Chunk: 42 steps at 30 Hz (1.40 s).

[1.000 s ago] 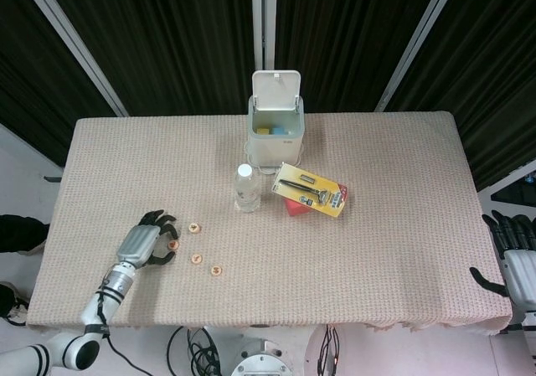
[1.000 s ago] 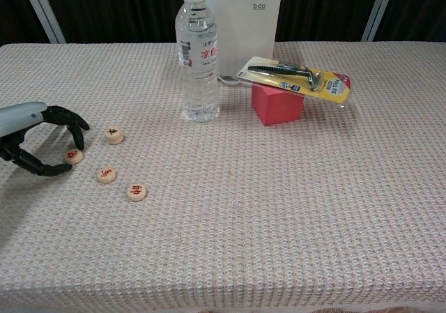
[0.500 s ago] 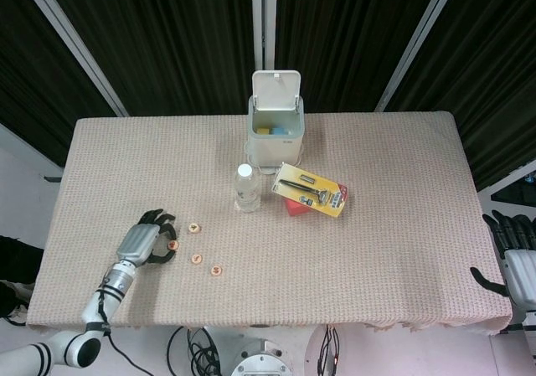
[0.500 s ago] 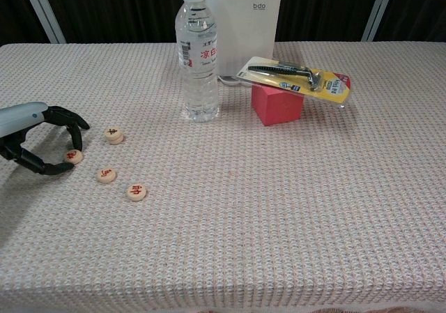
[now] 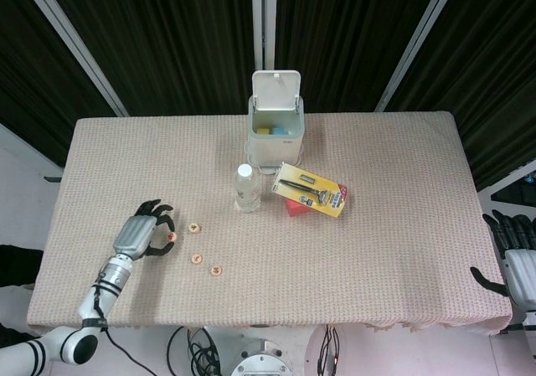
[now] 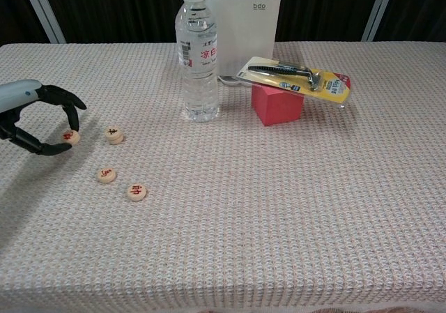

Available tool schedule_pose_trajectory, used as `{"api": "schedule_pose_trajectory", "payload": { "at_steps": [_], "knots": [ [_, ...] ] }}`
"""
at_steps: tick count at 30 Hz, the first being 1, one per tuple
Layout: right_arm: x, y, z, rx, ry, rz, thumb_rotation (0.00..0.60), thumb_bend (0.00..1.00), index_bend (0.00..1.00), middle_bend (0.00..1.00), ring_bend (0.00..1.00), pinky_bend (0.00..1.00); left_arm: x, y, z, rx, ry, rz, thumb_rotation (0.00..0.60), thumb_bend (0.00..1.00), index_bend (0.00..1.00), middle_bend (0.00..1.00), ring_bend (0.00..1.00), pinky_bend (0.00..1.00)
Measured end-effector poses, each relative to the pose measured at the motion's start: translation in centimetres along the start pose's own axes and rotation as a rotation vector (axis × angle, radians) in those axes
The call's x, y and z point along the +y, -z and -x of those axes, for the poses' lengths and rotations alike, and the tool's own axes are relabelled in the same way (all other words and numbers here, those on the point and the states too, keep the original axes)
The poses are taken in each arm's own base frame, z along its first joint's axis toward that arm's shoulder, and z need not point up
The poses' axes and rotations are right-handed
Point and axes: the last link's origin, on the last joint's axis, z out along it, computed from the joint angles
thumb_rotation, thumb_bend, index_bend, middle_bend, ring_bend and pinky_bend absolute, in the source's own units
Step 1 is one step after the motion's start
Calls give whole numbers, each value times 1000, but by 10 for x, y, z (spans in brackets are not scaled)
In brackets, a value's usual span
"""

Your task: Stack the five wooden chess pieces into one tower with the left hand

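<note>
My left hand (image 5: 142, 234) (image 6: 31, 114) hovers over the table's near left part and pinches one round wooden chess piece (image 5: 170, 237) (image 6: 70, 136) between thumb and a fingertip, lifted a little off the cloth. Four more wooden pieces lie flat just to its right: two stacked nearest the hand, one (image 5: 197, 259) (image 6: 106, 175) closer to the front, and one (image 5: 216, 270) (image 6: 136, 192) furthest right. My right hand (image 5: 512, 246) hangs off the table's right edge, fingers apart, holding nothing.
A clear water bottle (image 6: 200, 55) stands mid-table. Behind it is a white bin (image 5: 275, 130) with its lid up. A red block (image 6: 277, 104) carries a yellow razor pack (image 6: 300, 78) to the bottle's right. The woven tablecloth (image 6: 279, 208) covers the table.
The left hand has closed its pinch on the piece it was around and raised it off the cloth, moving slightly back. The four other pieces and the right hand have not moved.
</note>
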Motion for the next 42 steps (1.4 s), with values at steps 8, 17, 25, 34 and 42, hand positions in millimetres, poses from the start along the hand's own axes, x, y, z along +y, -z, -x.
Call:
{"api": "schedule_pose_trajectory", "payload": {
  "at_steps": [8, 17, 25, 34, 42],
  "knots": [
    [2, 1, 1, -4, -2, 5, 600, 176, 0, 0, 0, 0, 21, -15, -7, -33, 23, 27, 600, 284, 505, 169, 0, 0],
    [4, 1, 1, -5, -6, 10, 600, 176, 0, 0, 0, 0, 38, -30, -4, -52, 22, 50, 600, 284, 504, 170, 0, 0],
    [8, 1, 1, -3, -8, 18, 600, 176, 0, 0, 0, 0, 36, -35, 3, -68, 16, 26, 600, 287, 503, 170, 0, 0],
    [10, 1, 2, -8, -17, 21, 600, 176, 0, 0, 0, 0, 38, -40, 5, -62, 10, 30, 600, 289, 498, 171, 0, 0],
    [10, 1, 2, -9, -16, 23, 600, 176, 0, 0, 0, 0, 37, -42, 4, -56, 6, 27, 600, 290, 487, 170, 0, 0]
  ]
}}
